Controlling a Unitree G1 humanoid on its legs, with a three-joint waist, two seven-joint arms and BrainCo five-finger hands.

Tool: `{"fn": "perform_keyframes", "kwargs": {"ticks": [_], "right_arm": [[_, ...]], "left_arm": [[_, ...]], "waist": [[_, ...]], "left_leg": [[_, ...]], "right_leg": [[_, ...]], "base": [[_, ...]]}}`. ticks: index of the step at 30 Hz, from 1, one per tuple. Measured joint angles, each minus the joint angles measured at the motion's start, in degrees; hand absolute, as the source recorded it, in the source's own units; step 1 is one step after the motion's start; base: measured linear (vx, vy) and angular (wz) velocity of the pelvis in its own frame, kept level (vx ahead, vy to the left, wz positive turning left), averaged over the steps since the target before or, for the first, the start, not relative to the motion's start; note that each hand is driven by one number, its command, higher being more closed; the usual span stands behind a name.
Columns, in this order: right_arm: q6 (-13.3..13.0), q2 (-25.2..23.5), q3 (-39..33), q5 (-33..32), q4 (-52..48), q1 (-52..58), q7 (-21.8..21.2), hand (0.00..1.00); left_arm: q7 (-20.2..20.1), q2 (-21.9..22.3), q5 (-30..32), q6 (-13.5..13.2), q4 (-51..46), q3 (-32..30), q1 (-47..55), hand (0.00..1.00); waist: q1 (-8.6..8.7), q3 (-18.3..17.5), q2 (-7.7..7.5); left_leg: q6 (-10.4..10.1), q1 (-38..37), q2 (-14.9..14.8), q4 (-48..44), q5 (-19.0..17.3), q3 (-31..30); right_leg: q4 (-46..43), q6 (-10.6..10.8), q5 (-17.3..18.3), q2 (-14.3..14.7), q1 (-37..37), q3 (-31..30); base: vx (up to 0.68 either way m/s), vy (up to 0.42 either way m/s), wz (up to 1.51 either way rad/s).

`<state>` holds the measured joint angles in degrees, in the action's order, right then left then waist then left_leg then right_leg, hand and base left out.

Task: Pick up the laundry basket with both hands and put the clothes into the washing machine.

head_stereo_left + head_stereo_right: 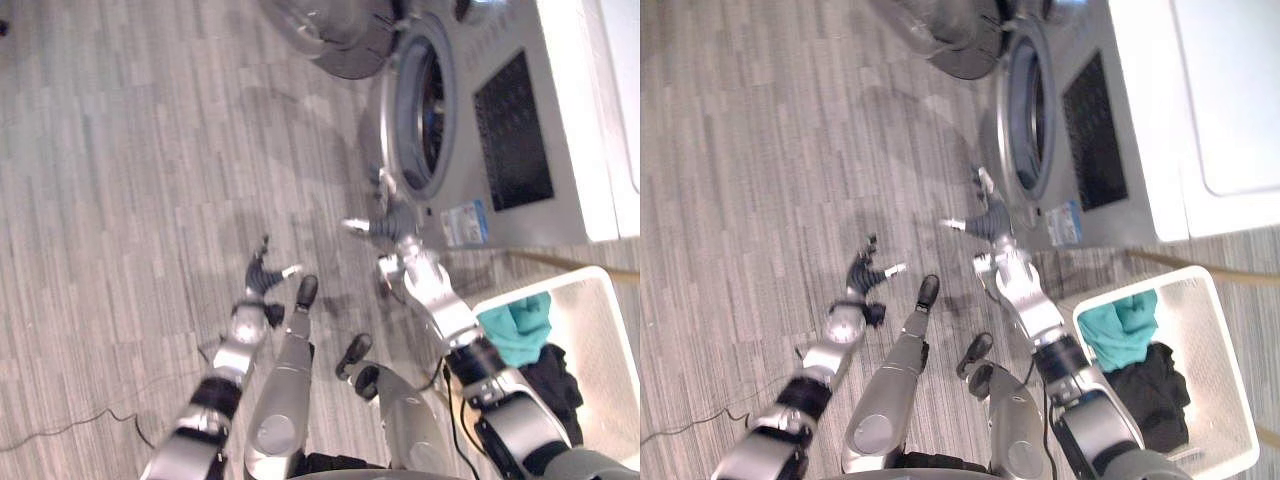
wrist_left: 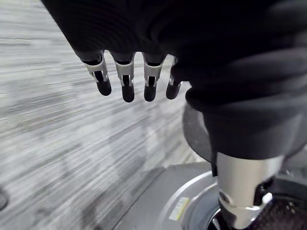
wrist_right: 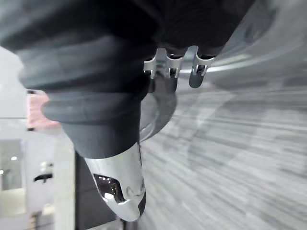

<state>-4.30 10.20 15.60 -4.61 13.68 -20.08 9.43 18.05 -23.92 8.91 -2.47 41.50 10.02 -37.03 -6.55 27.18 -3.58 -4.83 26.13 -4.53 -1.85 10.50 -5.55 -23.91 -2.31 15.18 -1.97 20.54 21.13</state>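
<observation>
The white laundry basket (image 1: 598, 320) stands on a wooden stand at my lower right, beside the washing machine (image 1: 510, 130). In it lie a teal cloth (image 1: 515, 325) and a black cloth (image 1: 558, 385). The machine's round drum opening (image 1: 432, 110) faces left and its door (image 1: 335, 35) is swung open at the top. My right hand (image 1: 385, 228) hangs open and empty just below the drum opening, left of the basket. My left hand (image 1: 262, 278) is out over bare floor further left, fingers (image 2: 127, 81) relaxed, holding nothing. Neither hand touches the basket.
Grey wood-pattern floor (image 1: 130, 180) stretches to the left of the machine. A thin tan wooden leg of the stand shows between the machine and the basket's far rim.
</observation>
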Motion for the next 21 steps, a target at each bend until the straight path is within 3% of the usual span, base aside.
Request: {"fn": "perform_keyframes", "kwargs": {"ticks": [4,8,13,16,21], "right_arm": [[-3.79,0.36,-3.81,0.13,-2.15,7.06,-1.75,0.0],[-5.68,-0.36,-3.62,0.05,-2.34,11.81,-3.92,0.0],[-6.49,-0.98,-3.83,0.07,-8.52,18.41,-4.61,0.0],[-6.73,-1.32,-4.23,0.05,-13.92,21.58,-4.63,0.0],[-7.05,-2.14,-6.72,-0.54,-20.9,25.86,-4.61,0.0]], "left_arm": [[1.18,-13.23,9.8,1.6,7.36,3.6,-10.63,0.0],[0.64,-17.49,18.75,2.68,9.95,5.71,-13.19,0.0],[-0.7,-20.09,25.72,3.53,9.7,4.89,-14.28,0.0],[-1.82,-19.8,26.84,3.3,8.29,3.82,-14.07,0.0],[-1.91,-19.73,26.54,4.51,7.32,-3.14,-14.2,0.0]], "waist": [[3.46,-0.12,-2.22],[5.59,-0.13,-2.75],[5.61,-0.05,-2.93],[5.38,-0.05,-2.93],[5.0,-0.04,-2.94]], "left_leg": [[0.08,2.01,-0.39,0.02,0.31,2.01],[0.19,3.16,-0.63,0.1,0.44,2.66],[0.18,3.8,-1.35,0.76,0.45,3.97],[0.18,4.15,-1.58,0.85,0.45,4.6],[0.16,5.0,-2.4,0.62,0.45,5.79]], "right_leg": [[-1.08,-0.32,-0.35,0.51,3.52,-2.39],[-0.81,-0.49,-0.87,0.89,5.01,-3.54],[-0.18,-0.43,-1.53,1.54,6.18,-4.37],[0.24,-0.63,-1.95,1.86,6.69,-5.09],[0.63,-0.41,-2.61,2.16,7.4,-5.3]], "base": [[-0.05,-0.017,-0.28],[0.01,-0.018,-0.13],[0.01,-0.03,-0.12],[0.01,-0.027,-0.13],[-0.01,-0.024,-0.06]]}}
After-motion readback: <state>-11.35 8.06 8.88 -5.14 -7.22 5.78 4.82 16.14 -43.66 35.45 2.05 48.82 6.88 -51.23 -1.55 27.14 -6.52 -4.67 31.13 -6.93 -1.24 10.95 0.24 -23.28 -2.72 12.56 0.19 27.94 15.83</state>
